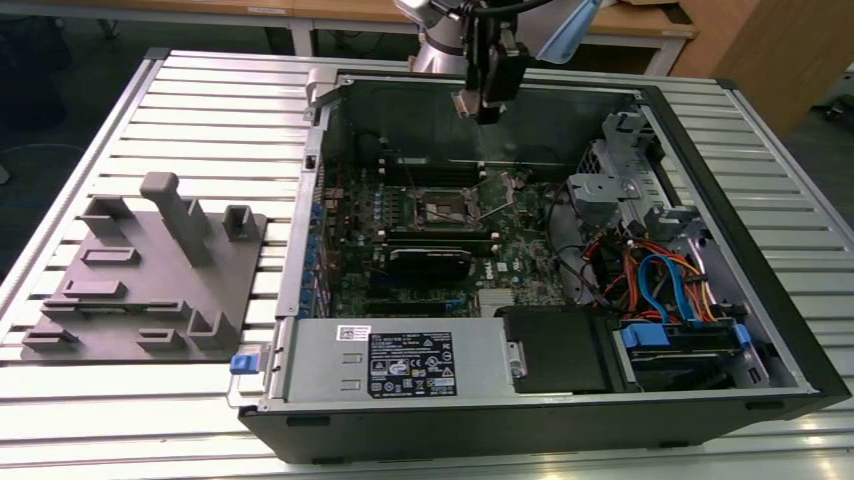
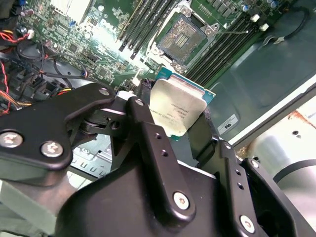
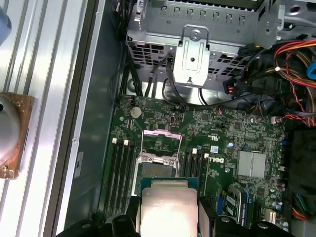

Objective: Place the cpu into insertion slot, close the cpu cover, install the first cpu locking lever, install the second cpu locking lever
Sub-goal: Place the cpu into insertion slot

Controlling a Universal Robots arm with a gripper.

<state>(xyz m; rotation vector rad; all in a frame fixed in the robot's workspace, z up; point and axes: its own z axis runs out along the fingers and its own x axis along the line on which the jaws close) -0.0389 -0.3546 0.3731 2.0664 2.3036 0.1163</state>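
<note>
Gripping the cpu (image 2: 176, 106) by two opposite edges, the gripper (image 2: 175, 127) is closed on the chip; we see black fingers (image 2: 144, 129) pressed against its sides, and its pale metal top faces the cameras in both wrist views. In the exterior view the gripper (image 1: 479, 108) hangs above the far part of the open computer case (image 1: 534, 430), raised well above the green motherboard (image 1: 354, 215); so the cpu (image 3: 168, 205) is in the air, apart from the board.

We find the insertion slot (image 1: 447, 207) near the middle of the motherboard, on its far half; its dark centre lies bare in the second wrist view (image 2: 185, 34), flanked by long black memory slots (image 2: 143, 24). In the first wrist view the held chip overlaps one edge of the insertion slot (image 3: 158, 170); the cpu cover (image 3: 159, 144) appears swung open just beside the slot, on the side toward the metal drive cage (image 3: 197, 29), though we cannot tell its exact angle.

At the near side of the case sits the grey power-supply box (image 1: 387, 365); a grey fixture plate (image 1: 147, 280) rests on the slatted table (image 1: 200, 110) at the exterior view's left, close beside the case.
</note>
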